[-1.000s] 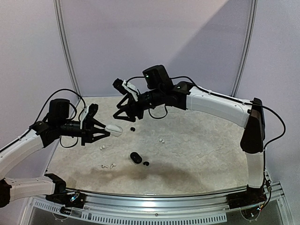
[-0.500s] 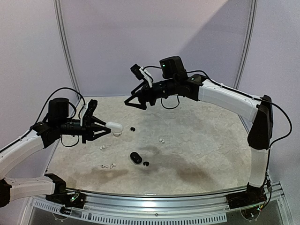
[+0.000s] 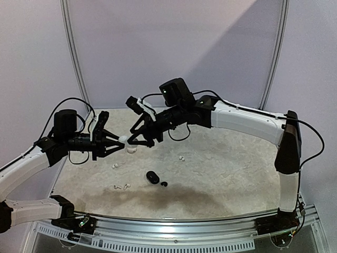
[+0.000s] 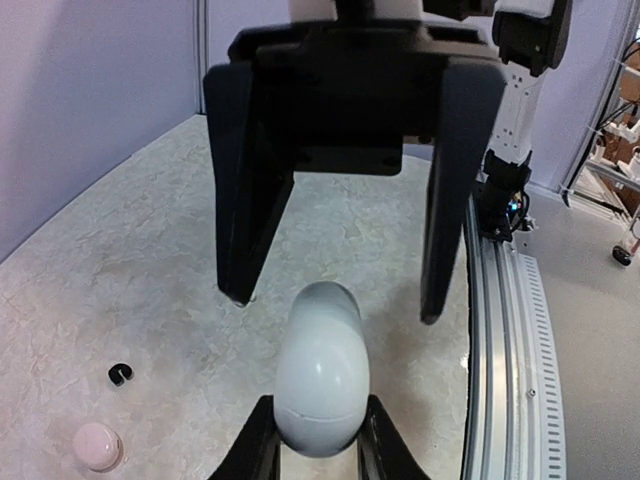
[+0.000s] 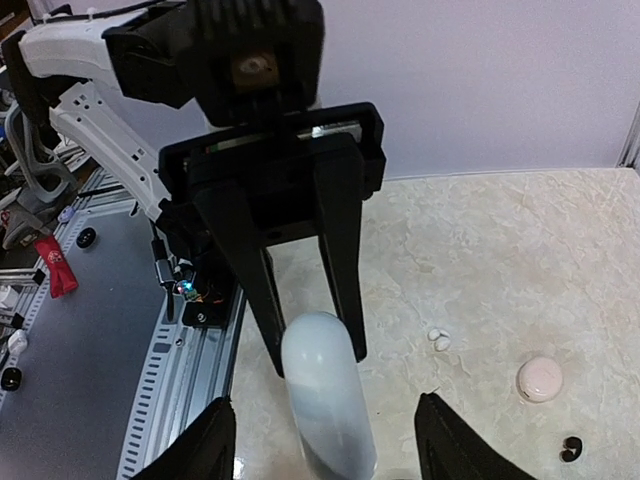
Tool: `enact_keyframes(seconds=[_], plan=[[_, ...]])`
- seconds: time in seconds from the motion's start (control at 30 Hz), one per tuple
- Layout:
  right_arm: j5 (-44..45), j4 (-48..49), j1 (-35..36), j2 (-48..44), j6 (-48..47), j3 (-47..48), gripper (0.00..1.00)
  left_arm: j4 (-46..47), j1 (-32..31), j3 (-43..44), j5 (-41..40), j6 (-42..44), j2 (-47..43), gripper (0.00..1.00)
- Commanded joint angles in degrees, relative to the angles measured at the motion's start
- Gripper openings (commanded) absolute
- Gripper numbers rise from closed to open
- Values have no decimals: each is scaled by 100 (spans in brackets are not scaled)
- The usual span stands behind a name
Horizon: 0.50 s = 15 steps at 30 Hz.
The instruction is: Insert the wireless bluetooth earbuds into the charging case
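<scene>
From where I stand I count three pebble-shaped cases. A white case (image 4: 320,370) is held up in the air. A black case (image 3: 152,177) lies on the bench (image 3: 226,174) toward the front. A pale pink case (image 4: 97,445) sits on the bench below the spot where the two arms meet.

There are two black earbuds. One black earbud (image 3: 164,184) lies just beside the black case, and the other black earbud (image 4: 120,373) lies alone farther back, near the pink case.

Of the white earbuds, a pair (image 3: 181,157) lies close together near the middle of the bench. Another pair of white earbuds (image 3: 115,165) lies off to the left. Two more pale bits (image 3: 121,186) sit near the front left, too small for me to say what they are. Every earbud I can see is on the bench, and none is in a case.

The left end effector (image 3: 117,143) is pinched tight on one end of the white case and holds it out above the bench, pointing toward the other arm. The case looks closed, with only a thin seam across it. The right end effector (image 5: 328,440) faces it with its fingers spread, one on each side of the case's free end. There is a gap on both sides, and as far as I can see they do not touch it.
</scene>
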Motion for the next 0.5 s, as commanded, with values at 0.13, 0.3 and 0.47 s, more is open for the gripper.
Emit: enact_keyframes(seconds=[0.13, 0.3, 0.47], plan=[[12, -137, -31, 350, 15, 13, 40, 42, -31, 39, 147, 138, -55, 0], [-66, -226, -31, 344, -2, 24, 17, 43, -33, 40, 197, 132, -59, 0], [58, -464, -24, 321, -171, 202, 3, -331, -51, -21, 347, 594, -10, 0]])
